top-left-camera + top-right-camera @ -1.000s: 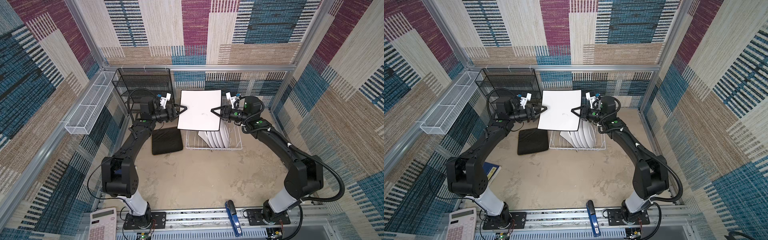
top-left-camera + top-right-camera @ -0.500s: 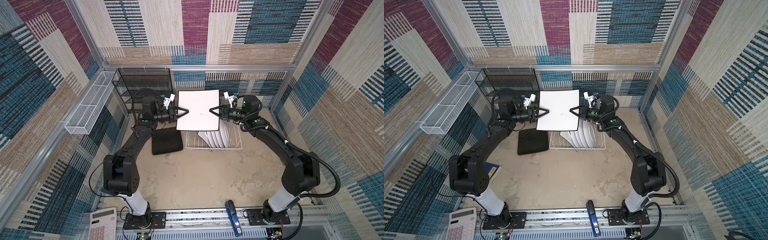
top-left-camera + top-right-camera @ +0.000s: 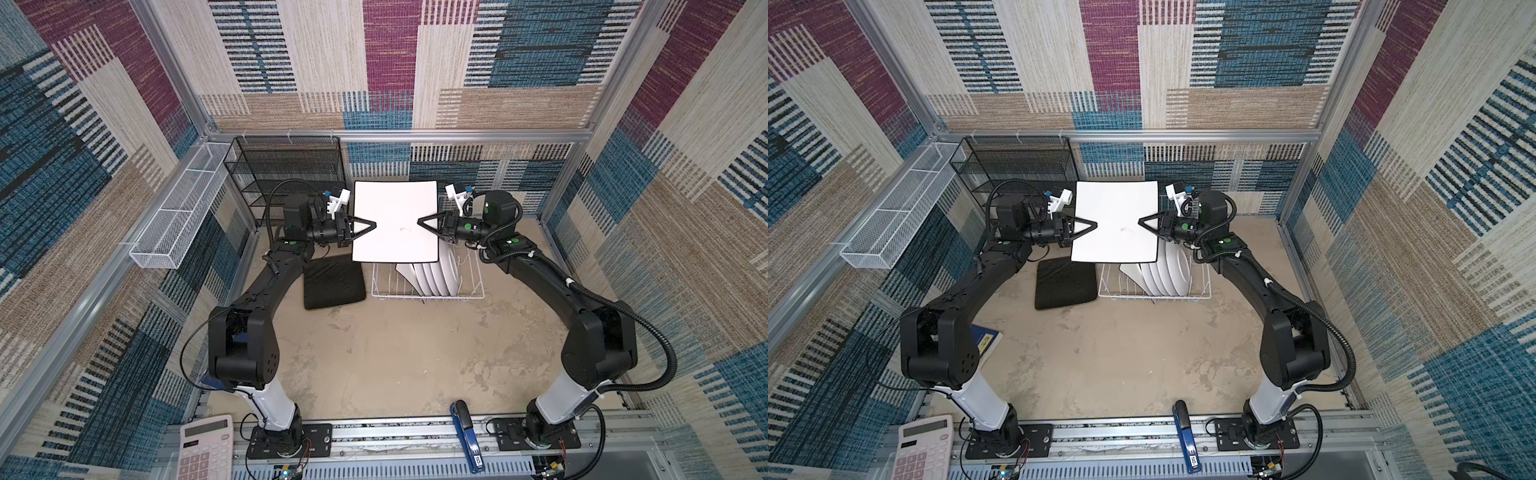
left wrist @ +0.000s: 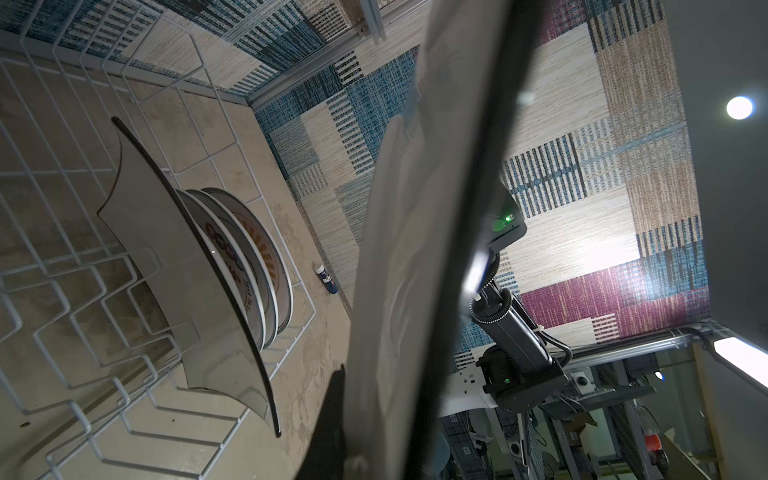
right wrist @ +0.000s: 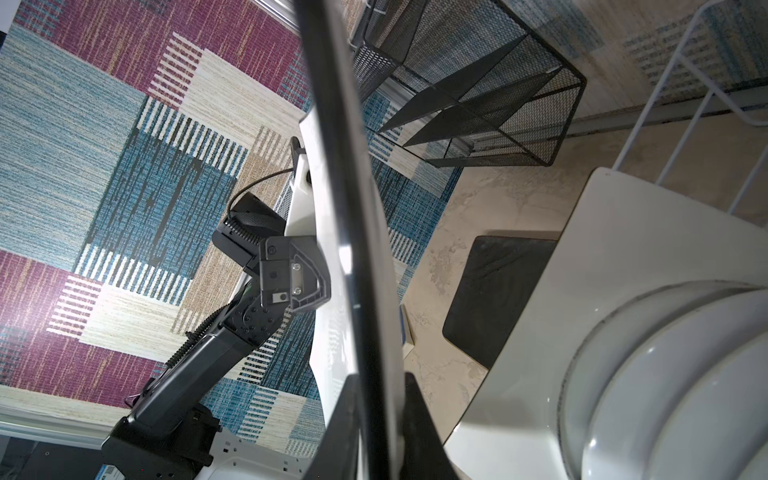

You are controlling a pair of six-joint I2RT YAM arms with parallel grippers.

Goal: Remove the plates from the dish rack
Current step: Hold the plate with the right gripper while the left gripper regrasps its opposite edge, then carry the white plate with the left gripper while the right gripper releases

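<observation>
In both top views, bright light from above, soft shadows, walls [image 3: 685, 216] bowed at the edges. In my wrist views, dimmer; the square plate [image 4: 415, 270] in my left claw [image 3: 371, 225] blurs close up; a lamp [image 4: 739, 107] glares beyond it.

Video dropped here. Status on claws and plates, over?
Both shut on square plate: left claw, right claw, opposite edges. Plate held above dish rack; other plates racked. Nothing blocking.

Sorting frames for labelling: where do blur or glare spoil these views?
Left wrist view: the held square plate crosses close up, blurred and dim; a lamp flares; the racked plates look sharp. Right wrist view: the plate's dark edge smears, with a bright glint. Both top views: even light, the plate's face nearly washed out.
</observation>
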